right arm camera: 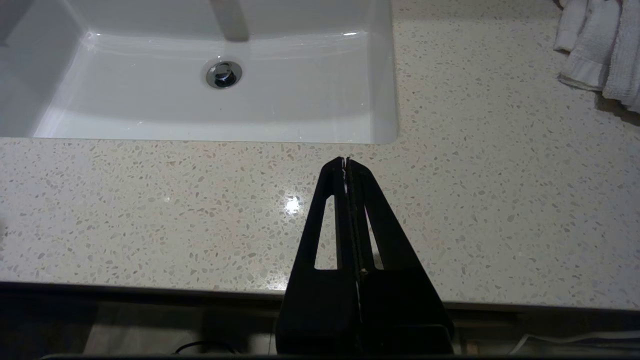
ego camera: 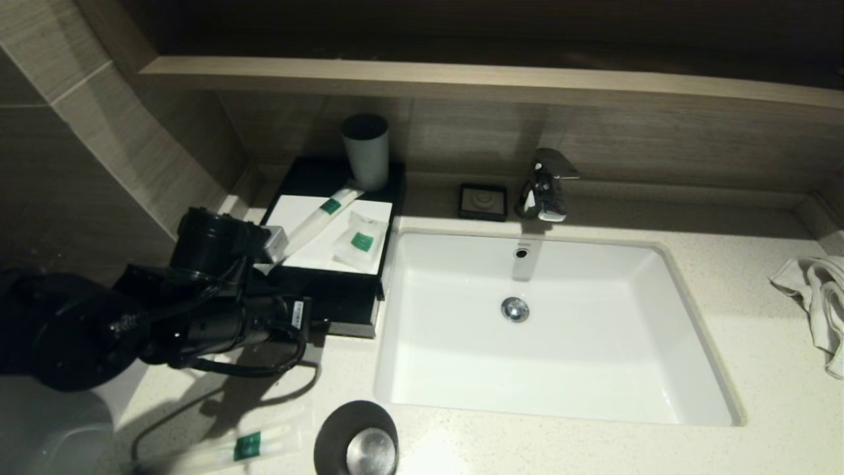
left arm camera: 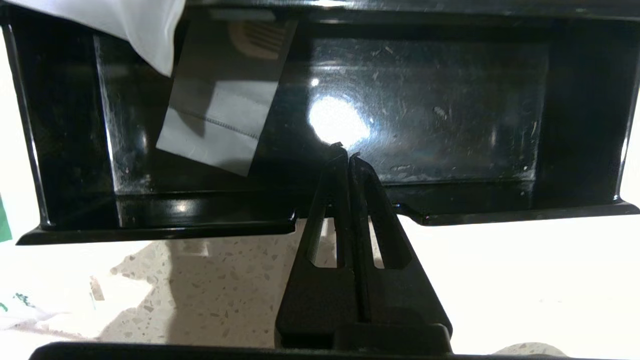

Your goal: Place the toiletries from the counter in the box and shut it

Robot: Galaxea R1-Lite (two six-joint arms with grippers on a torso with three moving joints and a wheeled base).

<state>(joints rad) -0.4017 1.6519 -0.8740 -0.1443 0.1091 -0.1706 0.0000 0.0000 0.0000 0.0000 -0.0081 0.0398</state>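
Note:
The black box [ego camera: 310, 178] stands left of the sink, and its front drawer [left arm camera: 450, 110] is pulled out with a glossy floor. A long sachet [ego camera: 316, 221] and a small square sachet [ego camera: 361, 241] lie on its white top panel. The long one's end [left arm camera: 130, 25] overhangs the drawer, and a flat pale packet lies on the floor below it. Another long sachet [ego camera: 254, 445] lies on the counter [ego camera: 758, 396] at the front left. My left gripper [left arm camera: 348, 150] is shut and empty, with its tips just over the drawer's front wall. My right gripper [right arm camera: 346, 160] is shut over bare counter by the sink's front right corner.
A grey cup [ego camera: 364, 152] stands on the back of the box. A black cup [ego camera: 359, 439] sits at the counter's front edge. Behind the white sink [ego camera: 560, 330] are a small black soap dish [ego camera: 483, 201] and a chrome tap [ego camera: 544, 185]. A white towel [ego camera: 817, 297] lies at the far right.

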